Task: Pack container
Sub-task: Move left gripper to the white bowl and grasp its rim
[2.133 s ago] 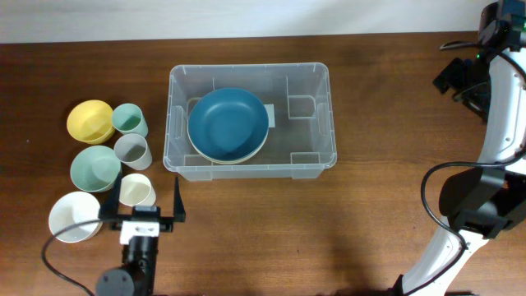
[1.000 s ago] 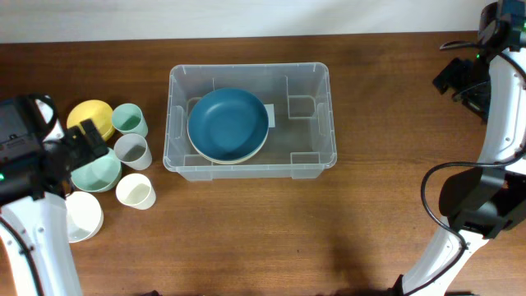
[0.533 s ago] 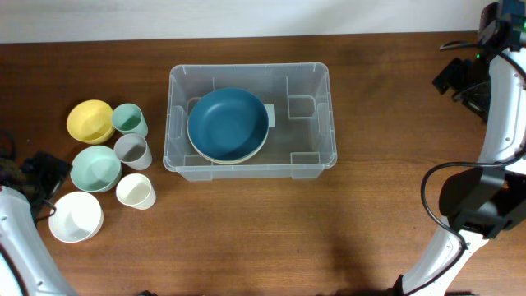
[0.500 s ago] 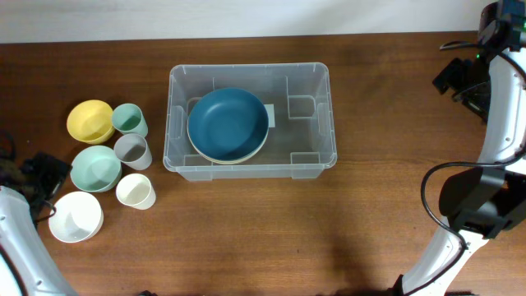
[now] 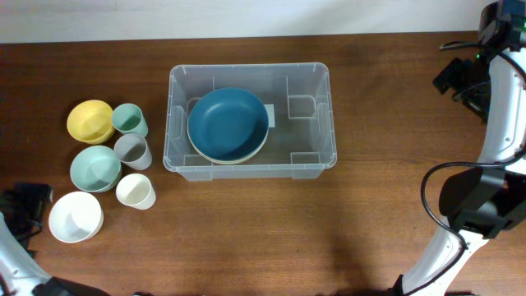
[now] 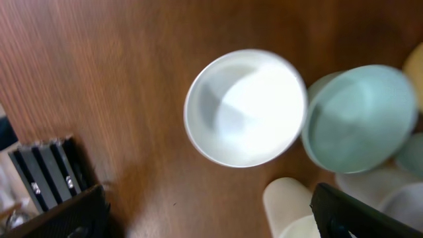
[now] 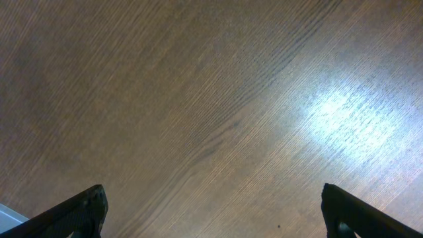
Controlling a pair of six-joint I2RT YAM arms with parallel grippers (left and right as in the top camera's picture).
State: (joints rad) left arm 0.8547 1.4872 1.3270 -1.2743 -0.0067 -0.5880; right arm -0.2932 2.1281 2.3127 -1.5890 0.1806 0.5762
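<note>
Two stacked bowls [image 5: 228, 123] sit in the container [image 5: 316, 131] at counter [image 5: 246, 230] centre — six loose bowls and cups [image 5: 94, 168] at its 9 o'clock not yet packed — left hand [image 6: 211, 215] and right hand [image 7: 211, 211] both spread wide, empty.

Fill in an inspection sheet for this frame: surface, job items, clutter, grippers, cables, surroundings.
Surface: brown wooden table, bare where nothing stands; a light glare shows in the right wrist view.
Job's things: clear container holds a blue bowl stacked on a pale bowl. On the table to its left stand a yellow bowl, green bowl, white bowl, green cup, grey cup and cream cup.
Clutter: nothing seen.
Grippers: left gripper open, empty, beside the white bowl; right gripper open, empty, over bare wood.
Cables: black cable loops beside the right arm.
Surroundings: pale wall beyond the far edge.
</note>
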